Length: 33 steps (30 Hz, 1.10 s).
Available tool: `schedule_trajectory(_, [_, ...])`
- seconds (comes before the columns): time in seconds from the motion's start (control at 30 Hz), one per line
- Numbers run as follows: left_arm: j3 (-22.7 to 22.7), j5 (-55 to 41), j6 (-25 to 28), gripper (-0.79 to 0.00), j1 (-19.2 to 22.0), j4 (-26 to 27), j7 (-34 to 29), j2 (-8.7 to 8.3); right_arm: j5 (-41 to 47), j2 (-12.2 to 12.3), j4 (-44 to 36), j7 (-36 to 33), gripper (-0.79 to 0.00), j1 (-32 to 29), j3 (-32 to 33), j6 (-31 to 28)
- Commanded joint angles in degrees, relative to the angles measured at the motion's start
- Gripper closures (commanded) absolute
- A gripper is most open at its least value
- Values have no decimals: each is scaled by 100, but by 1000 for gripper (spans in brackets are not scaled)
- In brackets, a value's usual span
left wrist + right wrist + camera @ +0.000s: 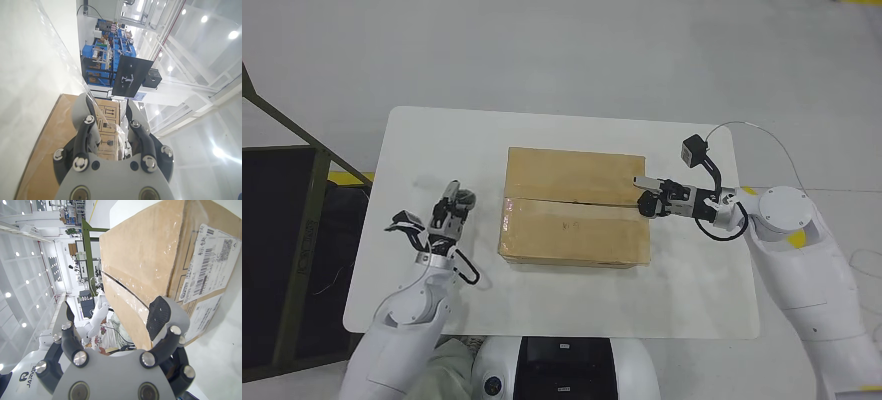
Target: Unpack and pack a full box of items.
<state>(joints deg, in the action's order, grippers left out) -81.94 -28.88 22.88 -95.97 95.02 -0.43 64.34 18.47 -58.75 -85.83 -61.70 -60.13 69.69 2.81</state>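
The cardboard box (572,215) sits in the middle of the white table (442,140), flaps down, its seam running lengthwise. The right gripper (645,196) is at the box's right end by the seam, fingers spread, with one pad (158,315) right at the top edge. The left gripper (450,203) is near the box's left end, fingers apart — a strip of clear tape (105,121) runs between them.

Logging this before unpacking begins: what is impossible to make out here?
- Contents of the box: top view, closed flaps cover them.
- Shipping label print: right wrist view, too small to read.
- Clear tape strip's end: left wrist view, lost behind the left pincer.
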Motion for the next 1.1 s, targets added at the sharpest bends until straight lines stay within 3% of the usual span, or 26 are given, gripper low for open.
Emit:
schedule_trajectory(0.0, [-23, -8, -16, -286, 19, -7, -11, 11, 0, 0, 0, 0, -785, 0, 0, 0])
schedule_trajectory(0.17, [-51, -12, -73, -185, 115, -85, -48, 46, 0, 0, 0, 0, -785, 0, 0, 0])
schedule_trajectory(0.27, [-59, 8, -81, -74, 156, -109, -54, 66, 0, 0, 0, 0, -785, 0, 0, 0])
schedule_trajectory(0.5, [-183, 58, 107, 0, 38, 151, -36, 102, 0, 0, 0, 0, -785, 0, 0, 0])
schedule_trajectory(0.8, [-227, 728, 150, 0, -123, 966, 124, 147, 0, 0, 0, 0, -785, 0, 0, 0])
schedule_trajectory(1.07, [70, 2375, -69, 0, -174, 1649, 678, 223, 0, 0, 0, 0, -785, 0, 0, 0])
